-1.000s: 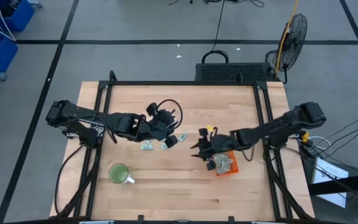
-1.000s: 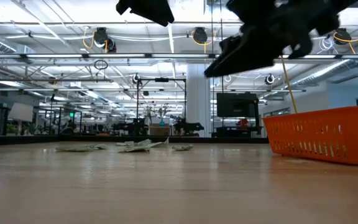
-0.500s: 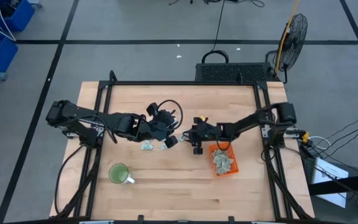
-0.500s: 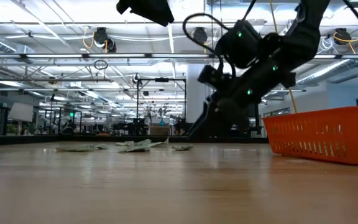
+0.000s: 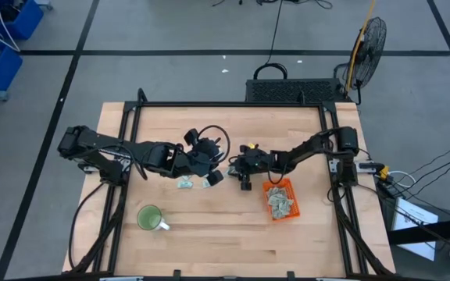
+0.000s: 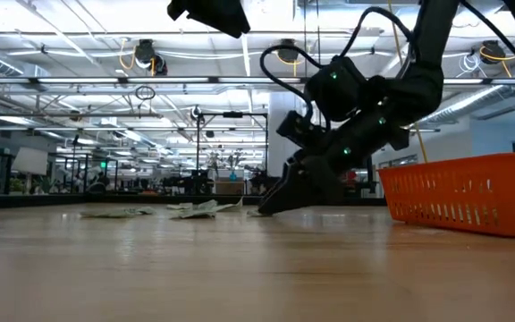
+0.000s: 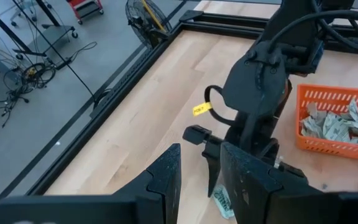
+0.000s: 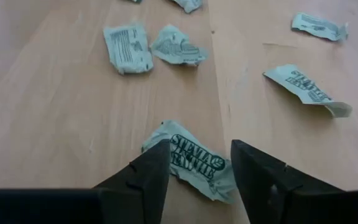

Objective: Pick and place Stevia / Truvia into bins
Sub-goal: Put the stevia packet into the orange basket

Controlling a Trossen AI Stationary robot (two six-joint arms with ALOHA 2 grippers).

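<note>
While both dark two-fingered hands hover over the pale wooden table, five small flat paper sachets, pale green and white and crumpled, show whole in the right wrist view; two more are cut off at the edge. The right hand has its fingers spread apart, straddling the nearest sachet. The left hand hangs high above it, fingers parted around nothing. One shallow bright-orange plastic tray with slotted walls holds a heap of sachets, too jumbled to count. One round green mug stands well apart.
</note>
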